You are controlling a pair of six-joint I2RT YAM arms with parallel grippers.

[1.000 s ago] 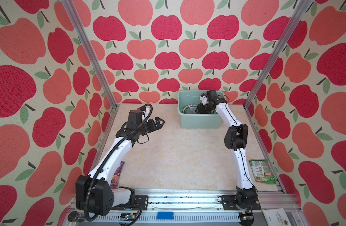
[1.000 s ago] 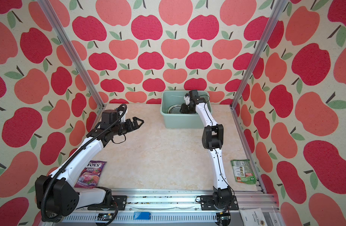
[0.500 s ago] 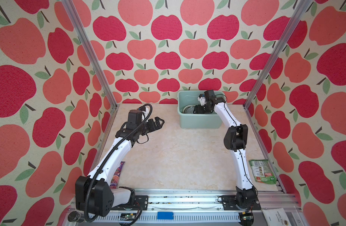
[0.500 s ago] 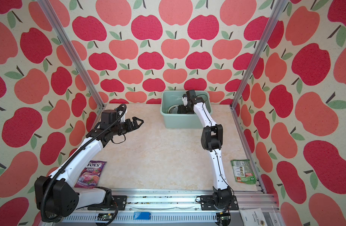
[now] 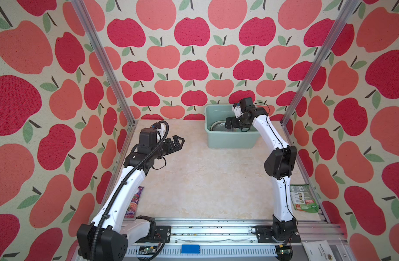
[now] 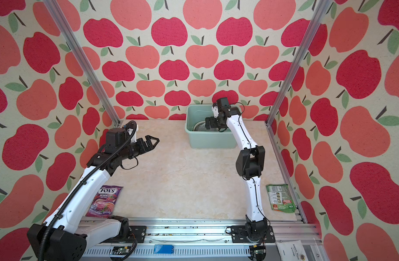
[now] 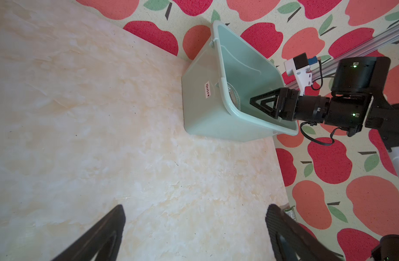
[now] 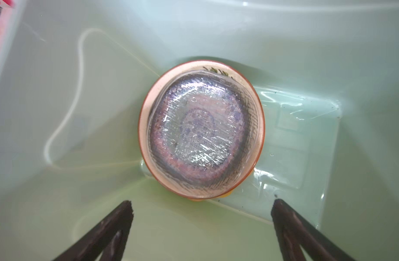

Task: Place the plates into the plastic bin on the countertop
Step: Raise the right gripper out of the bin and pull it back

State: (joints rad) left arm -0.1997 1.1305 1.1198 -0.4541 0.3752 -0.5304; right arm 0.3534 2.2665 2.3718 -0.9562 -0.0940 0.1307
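Release step, by the look of it: right hand [image 8: 202, 203] is rising out near the rim of the plastic bin [image 5: 230, 141], jaws spread wide apart, gripping nothing and touching nothing I can see, tips well above the plates [image 8: 202, 131]. Plates lie stacked flat on the bin floor, a clear glass one on top and a cream one with an orange rim under it (a sliver of yellow peeks out lower down; stack count not readable). To do it well, I'd judge: lift the hand straight up with jaws apart, clear of the glass rim and the bin wall so nothing gets nudged, then swing out over the desk [image 5: 205, 180]. Left hand [image 5: 179, 142] hovers above the desk well apart from the bin, jaws also wide, empty. No plates visible on the desk, only a purple packet [image 6: 105, 201] and a green packet [image 6: 281, 197], so the task looks close to done.
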